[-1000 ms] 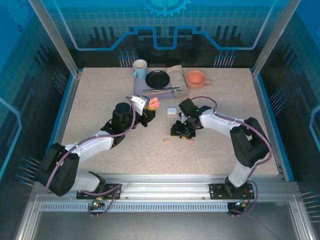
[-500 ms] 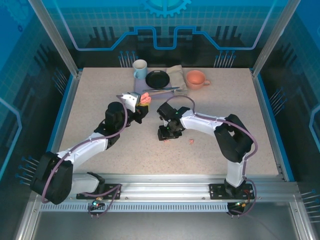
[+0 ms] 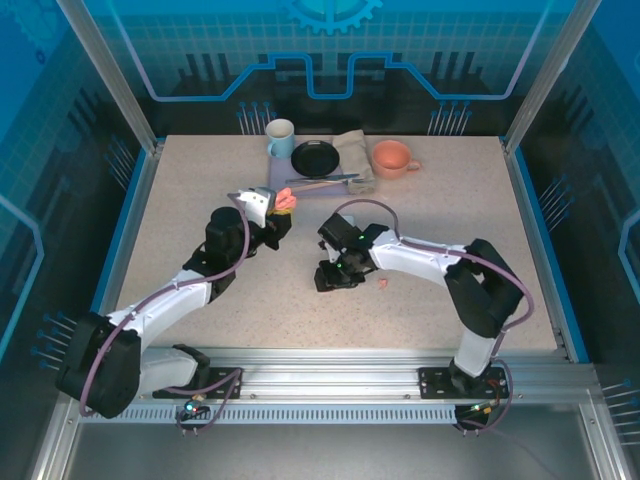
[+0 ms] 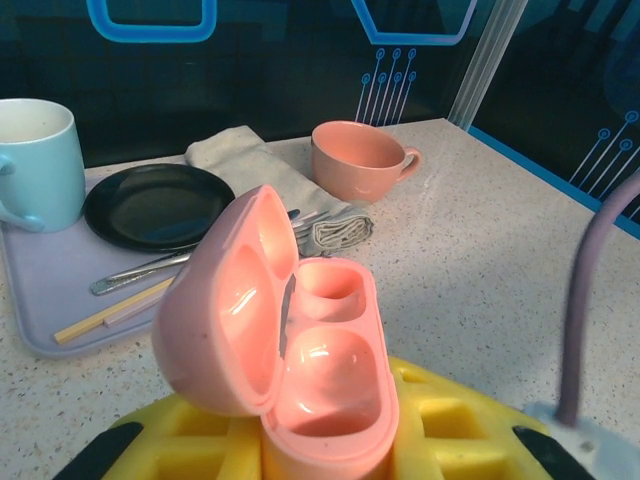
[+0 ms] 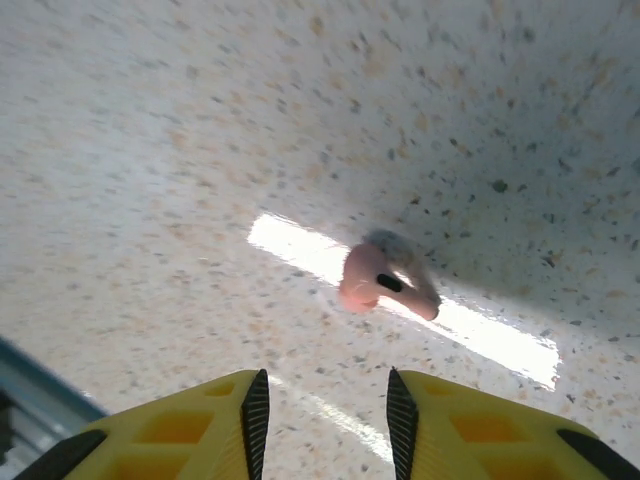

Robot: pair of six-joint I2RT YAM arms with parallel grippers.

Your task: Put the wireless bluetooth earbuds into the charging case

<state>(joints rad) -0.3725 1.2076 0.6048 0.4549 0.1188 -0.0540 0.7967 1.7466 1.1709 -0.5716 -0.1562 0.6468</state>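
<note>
- A salmon-pink stemmed plastic earbud (image 5: 378,280) is pictured lying on its side on the speckled stone-look tabletop (image 5: 150,150), just ahead of the right gripper (image 5: 325,415). The gripper's yellow fingers are spread and nothing is held between them.
- The earbud is judged to be very light, rigid and glossy. It could easily be flicked away or squirted out of a pinch. A gentle grip across the rounded head, with the stem left free for the well, is thought to be safest.
- A second pink earbud (image 3: 382,284) is seen on the table just to the right of that gripper.
- A salmon-pink glossy clamshell charging case (image 4: 300,350) is clenched by the left gripper (image 4: 325,445) and held clear of the table. Its lid is swung open to the left, and both moulded wells are shown empty.
- Behind it, a lavender tray (image 4: 40,330) carries a light blue ceramic mug (image 4: 35,165), a bare black round plate (image 4: 155,205) and cutlery. Beside the tray, the salmon ceramic cup (image 4: 360,160) appears empty.
</note>
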